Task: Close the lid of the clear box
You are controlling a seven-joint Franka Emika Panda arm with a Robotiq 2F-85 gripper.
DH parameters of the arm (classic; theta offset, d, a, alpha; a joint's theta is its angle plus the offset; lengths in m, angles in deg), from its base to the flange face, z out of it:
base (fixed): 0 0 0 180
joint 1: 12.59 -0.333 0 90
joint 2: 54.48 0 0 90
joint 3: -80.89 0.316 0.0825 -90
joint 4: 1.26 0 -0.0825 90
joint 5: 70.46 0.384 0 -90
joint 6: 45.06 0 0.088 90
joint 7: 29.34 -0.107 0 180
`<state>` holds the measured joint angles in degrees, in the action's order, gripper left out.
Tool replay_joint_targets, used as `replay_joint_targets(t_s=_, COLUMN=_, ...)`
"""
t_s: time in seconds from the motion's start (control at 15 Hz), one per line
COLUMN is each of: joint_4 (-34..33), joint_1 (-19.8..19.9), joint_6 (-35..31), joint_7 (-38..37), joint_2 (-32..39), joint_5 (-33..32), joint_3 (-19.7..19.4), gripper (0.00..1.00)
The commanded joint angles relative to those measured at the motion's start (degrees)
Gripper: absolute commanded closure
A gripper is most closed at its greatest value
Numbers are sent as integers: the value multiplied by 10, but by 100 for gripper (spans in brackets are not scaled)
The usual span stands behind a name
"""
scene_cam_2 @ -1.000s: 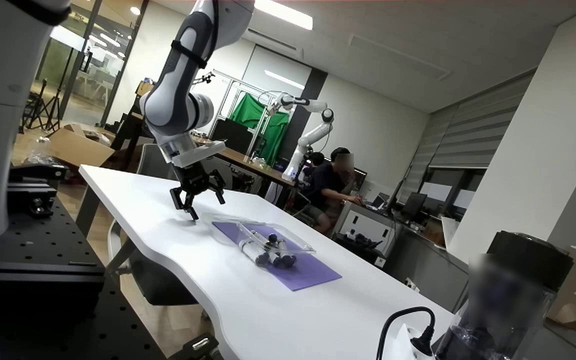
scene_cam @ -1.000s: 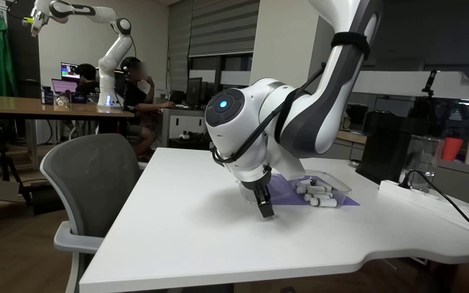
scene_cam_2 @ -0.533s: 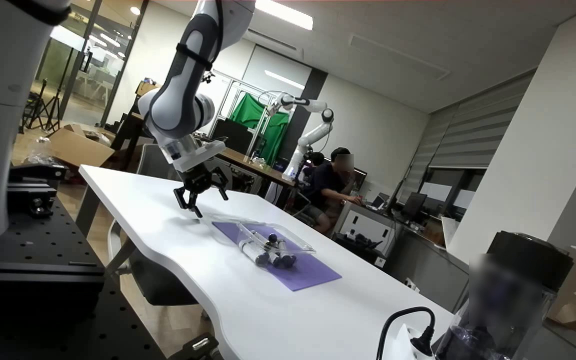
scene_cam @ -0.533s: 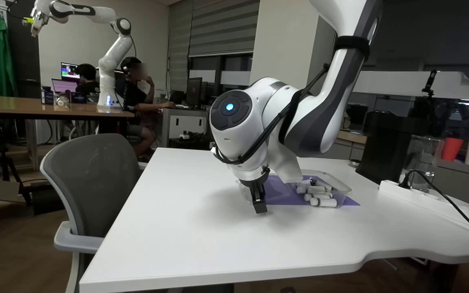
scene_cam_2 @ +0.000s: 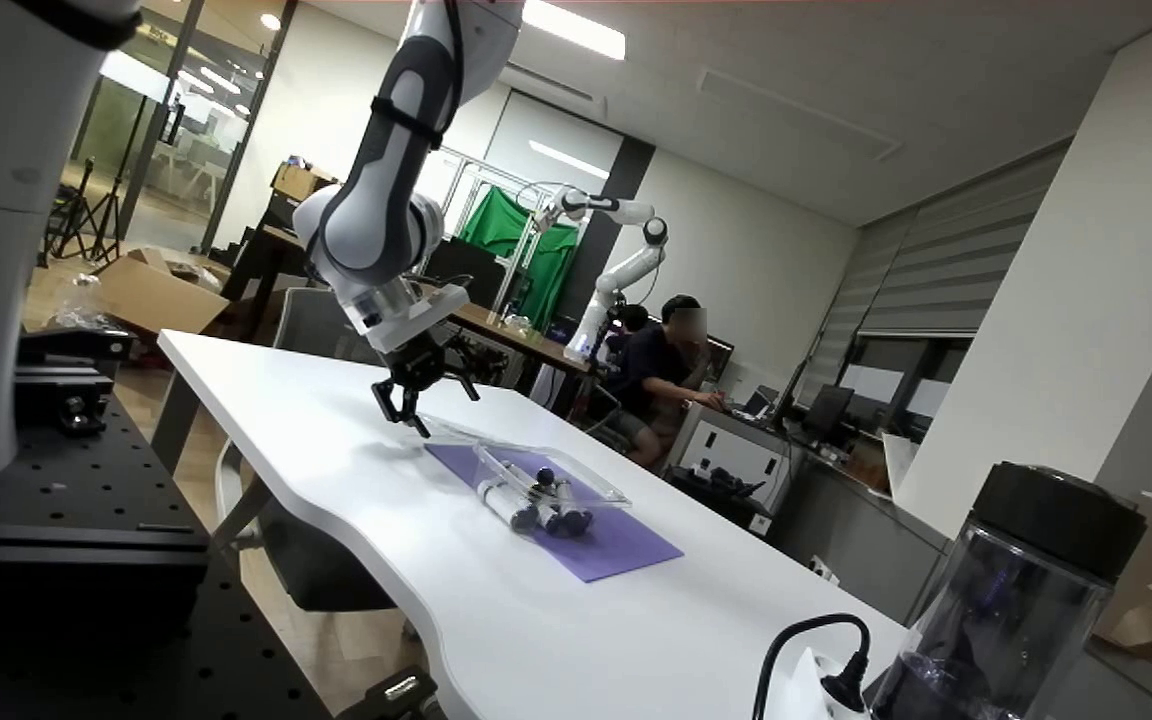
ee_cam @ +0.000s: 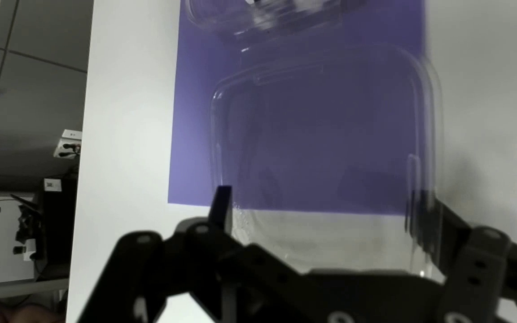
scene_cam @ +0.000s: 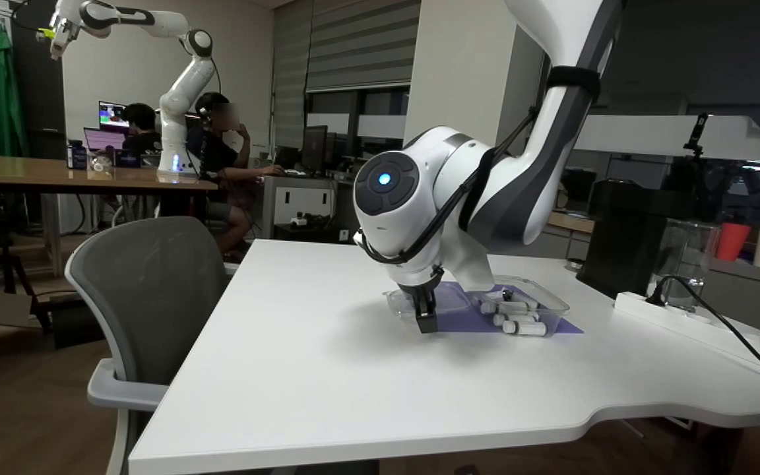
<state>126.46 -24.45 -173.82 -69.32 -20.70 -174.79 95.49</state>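
Pre-grasp on the lid, by the look of it. Lid [ee_cam: 312, 134] is sitting open across the purple sheet [scene_cam_2: 626, 548]'s edge; clear box [scene_cam: 554, 319] is resting over the sheet, uncovered. Gripper [ee_cam: 323, 202] is standing spread at that sheet edge, holding nothing; lid contact unclear. Next is likely needing: catching the lid, swinging it over the sheet onto the box.

I see a grey chair [scene_cam: 149, 297] beside the white table [scene_cam: 327, 396]; beyond that table, a brown-topped desk [scene_cam: 24, 174], pale wall [scene_cam: 241, 66], striped blinds [scene_cam: 370, 43]; high above table level, a ceiling light [scene_cam_2: 576, 28] glows.
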Motion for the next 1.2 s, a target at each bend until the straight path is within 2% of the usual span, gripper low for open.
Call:
replay_joint_targets(t_s=0.0, joint_4=-14, joint_1=7, joint_6=13, joint_7=-57, joint_2=6, joint_5=-27, joint_3=-2, gripper=0)
replay_joint_targets(t_s=0.27, joint_4=-14, joint_1=8, joint_6=36, joint_7=-148, joint_2=-7, joint_5=-59, joint_3=2, gripper=0)
replay_joint_targets(t_s=0.67, joint_4=-15, joint_1=3, joint_6=107, joint_7=-236, joint_2=-28, joint_5=-86, joint_3=0, gripper=0)
replay_joint_targets(t_s=1.13, joint_4=-10, joint_1=-1, joint_6=195, joint_7=-238, joint_2=-74, joint_5=-67, joint_3=-2, gripper=0)
